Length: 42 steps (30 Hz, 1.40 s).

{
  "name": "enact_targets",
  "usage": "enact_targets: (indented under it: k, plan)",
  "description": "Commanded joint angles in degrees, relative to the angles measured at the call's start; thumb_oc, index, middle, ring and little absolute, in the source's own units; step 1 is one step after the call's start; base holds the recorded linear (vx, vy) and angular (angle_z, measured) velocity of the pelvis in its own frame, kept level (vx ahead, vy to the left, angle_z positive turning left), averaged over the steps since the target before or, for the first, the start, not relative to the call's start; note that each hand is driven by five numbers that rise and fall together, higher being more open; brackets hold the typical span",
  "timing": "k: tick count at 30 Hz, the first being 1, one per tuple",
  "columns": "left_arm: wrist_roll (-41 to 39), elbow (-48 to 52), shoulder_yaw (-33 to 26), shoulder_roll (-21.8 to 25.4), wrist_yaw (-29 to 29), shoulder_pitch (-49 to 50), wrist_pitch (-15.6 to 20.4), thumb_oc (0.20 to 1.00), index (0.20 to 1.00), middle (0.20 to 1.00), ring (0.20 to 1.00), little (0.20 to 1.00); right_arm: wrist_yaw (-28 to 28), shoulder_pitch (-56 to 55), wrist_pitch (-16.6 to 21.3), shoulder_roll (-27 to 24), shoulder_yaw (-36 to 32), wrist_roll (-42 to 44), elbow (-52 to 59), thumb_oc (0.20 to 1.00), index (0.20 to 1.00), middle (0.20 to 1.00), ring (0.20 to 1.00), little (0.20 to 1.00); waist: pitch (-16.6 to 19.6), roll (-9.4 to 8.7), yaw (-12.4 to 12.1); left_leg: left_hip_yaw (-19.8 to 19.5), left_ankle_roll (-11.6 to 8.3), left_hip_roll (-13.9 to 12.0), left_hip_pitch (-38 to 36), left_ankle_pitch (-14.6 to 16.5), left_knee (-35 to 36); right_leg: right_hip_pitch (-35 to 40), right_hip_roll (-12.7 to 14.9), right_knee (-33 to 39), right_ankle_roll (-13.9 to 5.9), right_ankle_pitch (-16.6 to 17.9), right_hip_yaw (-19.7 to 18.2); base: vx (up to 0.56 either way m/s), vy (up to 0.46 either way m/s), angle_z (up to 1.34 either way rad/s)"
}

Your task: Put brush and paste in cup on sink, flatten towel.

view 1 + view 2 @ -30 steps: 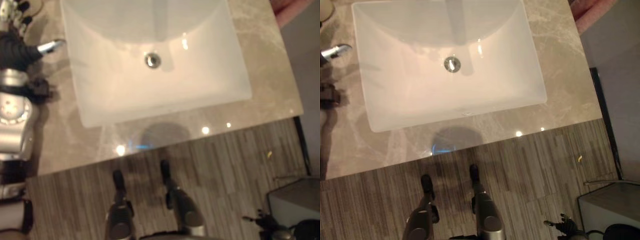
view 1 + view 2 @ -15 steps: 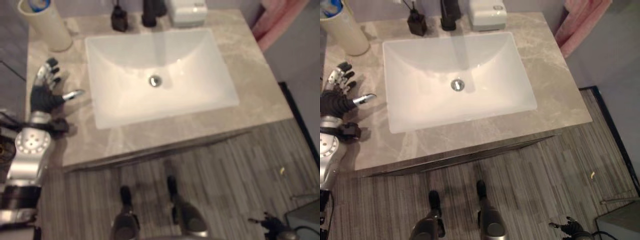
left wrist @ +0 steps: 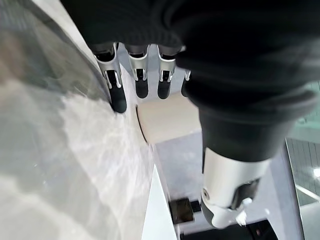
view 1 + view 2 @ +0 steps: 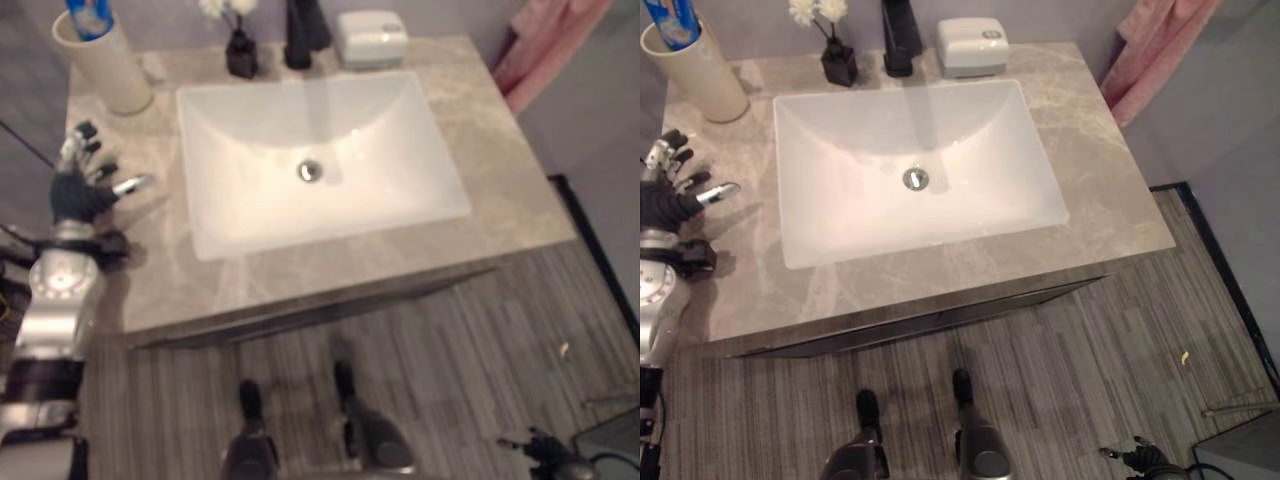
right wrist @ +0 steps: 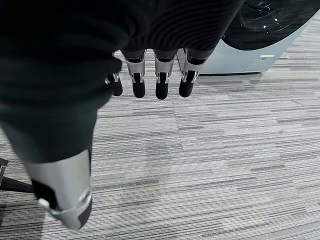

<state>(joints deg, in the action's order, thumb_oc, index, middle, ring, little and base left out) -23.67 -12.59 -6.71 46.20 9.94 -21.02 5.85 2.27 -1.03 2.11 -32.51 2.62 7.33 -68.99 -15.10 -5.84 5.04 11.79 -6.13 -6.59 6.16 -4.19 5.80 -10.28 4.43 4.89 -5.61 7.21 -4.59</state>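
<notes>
A cream cup (image 4: 698, 78) stands at the counter's back left corner with a blue and white paste tube (image 4: 670, 22) upright in it; whether a brush is in it too I cannot tell. My left hand (image 4: 662, 203) hovers over the marble counter (image 4: 1095, 150) left of the white basin (image 4: 910, 210), fingers spread and open, holding nothing. In the left wrist view the straight fingers (image 3: 141, 82) point toward the cup (image 3: 167, 120). A pink towel (image 4: 1155, 50) hangs off the counter's back right. My right hand (image 5: 160, 75) hangs open above the floor.
A small black vase with white flowers (image 4: 837, 58), a black tap (image 4: 898, 35) and a white dispenser (image 4: 972, 45) line the back of the counter. A white appliance (image 5: 265, 40) stands on the striped floor near the right hand.
The camera has tipped up, so the back of the counter, the cup and the towel came into view. The left hand stays open beside the basin, about where it was.
</notes>
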Motion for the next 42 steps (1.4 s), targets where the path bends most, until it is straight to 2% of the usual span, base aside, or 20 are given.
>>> enact_targets:
  k: [1, 27, 42]
  plan:
    - [0.47, -2.72, 1.53, 1.71, 0.70, -7.73, 2.50, 1.000, 1.000, 1.000, 1.000, 1.000, -0.38, 1.71, -0.37, -4.57, 3.26, 0.64, -3.49, 1.000, 1.000, 1.000, 1.000, 1.000, -1.48, -0.55, 0.99, -5.26, 1.34, -0.07, -0.20, 3.35, -0.80, 0.75, 0.52, 0.11, 0.05, 0.48, 1.89, 0.00, 0.000, 0.00]
    - [0.57, -1.89, 2.53, 10.85, 3.57, -16.17, 3.64, 1.000, 1.000, 1.000, 1.000, 1.000, -0.25, 0.67, 0.76, -2.16, 2.98, 2.06, -0.31, 1.000, 1.000, 1.000, 1.000, 1.000, -7.93, -0.70, 1.60, -7.23, 1.02, 0.03, 5.85, 1.74, -0.80, -4.27, 0.39, 0.11, 0.18, 1.42, 1.92, 0.00, 0.001, 0.01]
    - [1.32, 2.66, -0.50, 12.24, 6.57, -17.41, 5.28, 1.000, 1.000, 1.000, 1.000, 1.000, -0.24, -0.34, 1.54, 0.12, 2.35, 3.18, 0.50, 1.000, 1.000, 1.000, 1.000, 1.000, -10.95, -1.02, 1.79, -8.89, 0.73, 0.02, 9.48, 0.88, -0.80, -7.14, 0.47, 0.11, 0.24, 1.78, 2.42, 0.00, -0.004, 0.03]
